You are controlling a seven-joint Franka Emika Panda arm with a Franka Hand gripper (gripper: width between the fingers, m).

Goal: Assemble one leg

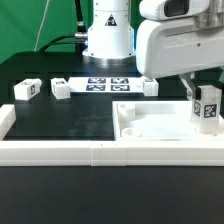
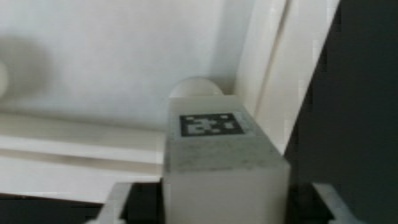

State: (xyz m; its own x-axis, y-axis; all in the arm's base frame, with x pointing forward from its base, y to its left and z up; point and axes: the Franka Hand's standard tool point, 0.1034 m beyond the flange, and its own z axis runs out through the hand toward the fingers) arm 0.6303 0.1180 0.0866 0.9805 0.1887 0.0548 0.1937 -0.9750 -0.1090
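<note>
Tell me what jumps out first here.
The claw grips a tagged leg upright above the white panel at the exterior view's right. Three more legs lie on the black table behind: two at that view's left, one beside the marker board.

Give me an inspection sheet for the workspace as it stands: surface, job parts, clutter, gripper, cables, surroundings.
Surface: black table top, with a white rail across its middle.
Job's things: held leg stands upright over the white square panel, near its corner on the exterior view's right; contact cannot be told. Three loose legs lie apart on the table: first loose leg, second loose leg, third loose leg.
Clutter: nothing seen; only the marker board, lying flat.
Grippers: gripper shut on the held leg.
Cables: black cable behind the arm base.
Surroundings: green backdrop.
</note>
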